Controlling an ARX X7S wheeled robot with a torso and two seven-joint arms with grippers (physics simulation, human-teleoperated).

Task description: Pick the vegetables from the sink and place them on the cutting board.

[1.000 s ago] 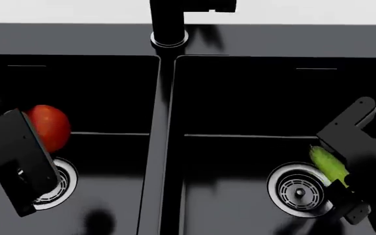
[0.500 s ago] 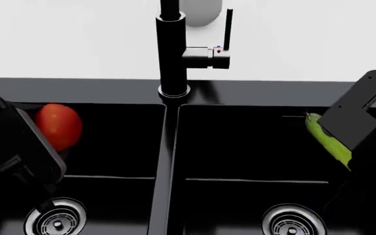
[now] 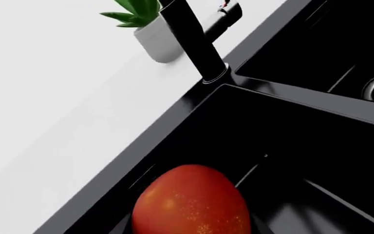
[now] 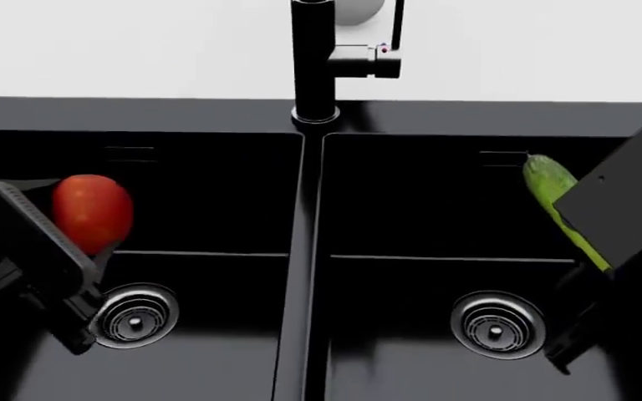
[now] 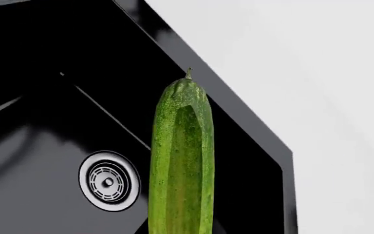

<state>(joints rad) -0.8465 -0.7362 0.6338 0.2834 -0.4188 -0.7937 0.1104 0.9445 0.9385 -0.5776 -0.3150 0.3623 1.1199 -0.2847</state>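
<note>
Left gripper (image 4: 70, 242) clamps the tomato (image 4: 93, 212), right gripper (image 4: 600, 225) clamps the cucumber (image 4: 561, 209); both held above the sink (image 4: 310, 251). Cutting board unseen. Risk: tomato is round, might slip out and drop back in the basin.

Both arms are matte black throughout, built of flat, angular, boxy plates with hard edges. The left claw (image 4: 43, 251) shows a long slab-like face with a fine ribbed strip along one edge and a small grey fitting low on its housing. The right claw (image 4: 622, 209) is a blocky black plate, with a narrow dark link running below it. No cables or markings show.
</note>
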